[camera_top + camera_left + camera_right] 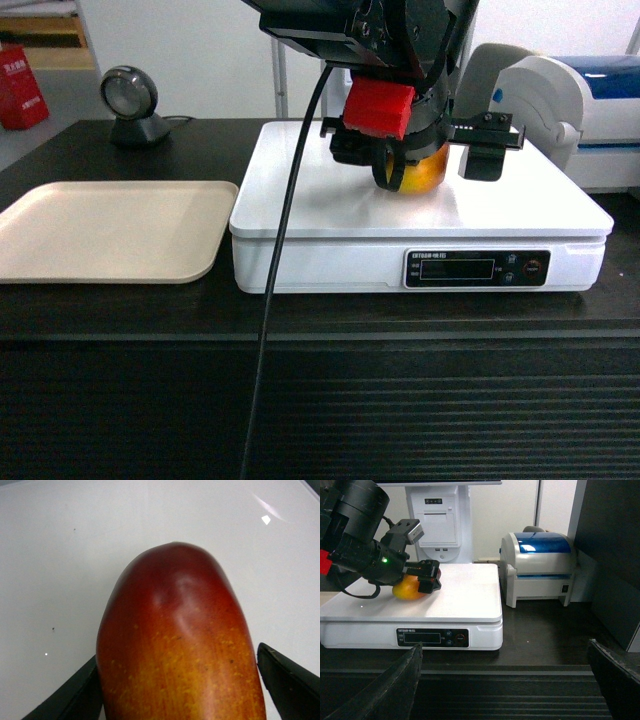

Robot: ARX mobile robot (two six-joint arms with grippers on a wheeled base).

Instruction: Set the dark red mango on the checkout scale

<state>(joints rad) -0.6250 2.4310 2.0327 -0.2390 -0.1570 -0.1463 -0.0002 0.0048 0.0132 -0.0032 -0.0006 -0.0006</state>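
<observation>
Step in hand: I am judging this as the set-down; the left gripper (420, 160) is hovering low over the scale (300, 200) with the dark red mango (175, 645) between its fingers.
Mango position: it is sitting on or just above the glossy white top, toward twelve o'clock of the platform's centre in the head view; I cannot tell whether it is bearing its full weight yet.
Left pincer: in the left wrist view the black fingers (75, 695) are flanking the fruit closely on both sides, so I am reading it as clamped on the mango.
Right pincer: the right gripper (505, 690) is standing apart, empty, low before the checkout (320, 400), at about four o'clock of the scale.
Next move, my judgement: I am planning to spread the left fingers gently, then lift straight up so the oval fruit is not rolling.
Nearby: a beige tray (110, 230) is lying at nine o'clock of the scale.
</observation>
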